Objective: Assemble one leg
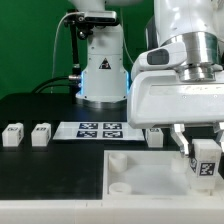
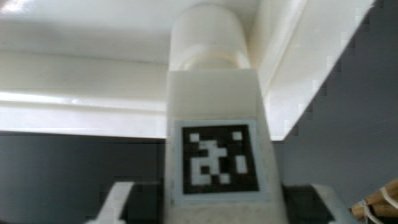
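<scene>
**One leg held over the big white panel**

My gripper [image 1: 204, 152] is clamped on the leg [image 1: 206, 166]. It squeezes the leg from two sides. I am low over the white panel [image 1: 130, 182], at the exterior view's right. In the wrist view the leg [image 2: 214, 110] stands up in front of me. Its round tip points at the panel [image 2: 89, 60]. I cannot tell if the tip touches the panel.

I think my job now is to put this leg into a round hole in the panel. To do it well, I should hold tight so the leg does not slip. I should put the tip right over the hole first. I should hold the leg straight, not leaning, and go down slowly. If it goes in crooked, it may get stuck or push the panel away. I cannot see the hole under the leg, so I should be gentle.

Two of the three spare legs sit on the black table [image 1: 50, 162], at the exterior view's left, well apart from me. The marker board [image 1: 100, 128] lies between them and me.

I see no words to read. The tag [image 2: 217, 156] on my leg is a black-and-white square pattern, not letters. The marker board has the same kind of squares. I can read no brand name.
</scene>
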Robot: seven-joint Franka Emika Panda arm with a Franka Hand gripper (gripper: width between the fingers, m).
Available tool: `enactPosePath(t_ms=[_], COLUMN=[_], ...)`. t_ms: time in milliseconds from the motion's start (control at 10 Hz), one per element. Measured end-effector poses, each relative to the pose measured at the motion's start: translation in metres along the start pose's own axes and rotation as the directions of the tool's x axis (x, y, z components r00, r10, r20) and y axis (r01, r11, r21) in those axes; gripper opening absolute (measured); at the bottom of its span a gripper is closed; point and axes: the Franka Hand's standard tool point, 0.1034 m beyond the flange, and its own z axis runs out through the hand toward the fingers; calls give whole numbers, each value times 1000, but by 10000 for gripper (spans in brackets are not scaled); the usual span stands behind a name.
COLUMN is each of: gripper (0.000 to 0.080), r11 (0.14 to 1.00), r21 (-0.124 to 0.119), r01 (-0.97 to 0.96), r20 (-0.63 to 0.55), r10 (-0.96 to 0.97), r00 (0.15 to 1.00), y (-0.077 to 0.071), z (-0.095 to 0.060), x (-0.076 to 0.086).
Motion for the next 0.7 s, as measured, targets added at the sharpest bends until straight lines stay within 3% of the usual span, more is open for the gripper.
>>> enactPosePath(t_ms=[200, 300, 400, 500, 600, 700], gripper=[291, 380, 522, 522, 621, 641], r11=[1000, 1000, 1000, 1000, 1000, 1000], r21=[2, 3, 3, 3, 3, 3], r01=[0, 0, 0, 0, 0, 0], r20=[9, 14, 14, 14, 14, 15], r10=[0, 0, 0, 0, 0, 0], r00=[1000, 1000, 1000, 1000, 1000, 1000], y=[0, -1, -1, -1, 0, 0], z=[1, 1, 1, 1, 1, 1], x=[-1, -2, -2, -2, -2, -3])
